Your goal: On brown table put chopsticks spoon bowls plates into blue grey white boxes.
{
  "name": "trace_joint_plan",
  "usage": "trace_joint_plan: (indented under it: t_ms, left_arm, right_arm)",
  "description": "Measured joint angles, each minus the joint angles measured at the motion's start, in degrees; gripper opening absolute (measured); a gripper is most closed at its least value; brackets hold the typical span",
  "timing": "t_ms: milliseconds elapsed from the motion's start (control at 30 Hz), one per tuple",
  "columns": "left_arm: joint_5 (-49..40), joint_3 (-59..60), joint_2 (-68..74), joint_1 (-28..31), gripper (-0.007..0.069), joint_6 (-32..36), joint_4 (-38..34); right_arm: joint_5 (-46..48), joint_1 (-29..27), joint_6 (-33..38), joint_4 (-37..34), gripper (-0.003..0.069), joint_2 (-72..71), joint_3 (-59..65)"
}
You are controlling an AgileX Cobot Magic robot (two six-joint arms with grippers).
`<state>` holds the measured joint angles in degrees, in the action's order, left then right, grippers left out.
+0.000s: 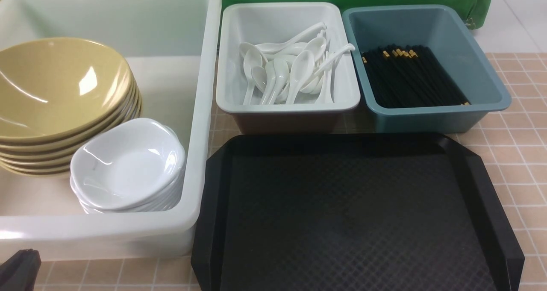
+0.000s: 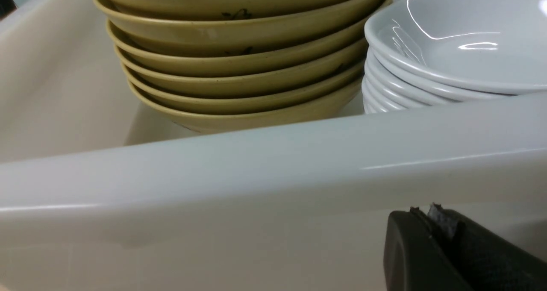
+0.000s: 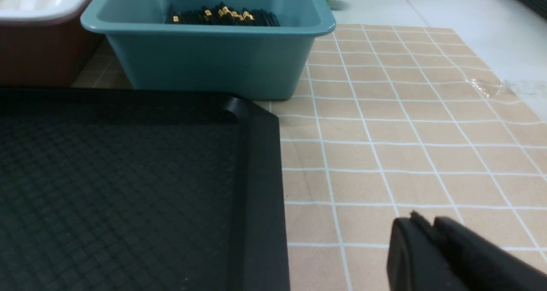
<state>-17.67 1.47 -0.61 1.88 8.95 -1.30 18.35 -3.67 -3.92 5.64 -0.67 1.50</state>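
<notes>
**Tableware sorted into three bins, both claws low and empty**

While parked just outside the near wall of the white tub, left gripper pressed fully together, holding nothing; only a dark corner of it visible in the front view. Right gripper low over the brown table, beside the right rim of the black tray, fingers drawn close with at most a sliver between them, nothing held (whether fully closed, cannot tell).

Inside the white tub, on its left side, a tilted stack of olive-yellow bowls; touching it on the right, nearer the front wall, a stack of small white plates. Right of the tub, the grey bin with a loose heap of white spoons. Right again, the teal-blue bin with a bundle of black chopsticks, gold tips mostly toward the back. Black tray in front of the two smaller bins, bare.
</notes>
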Motion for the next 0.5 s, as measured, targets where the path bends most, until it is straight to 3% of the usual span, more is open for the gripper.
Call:
trace_joint_plan:
  t_ms: [500]
  left_arm:
    - [0.00,0.00,0.00,0.00,0.0001,-0.01,0.00]
  right_arm:
    - [0.00,0.00,0.00,0.00,0.0112,0.00,0.00]
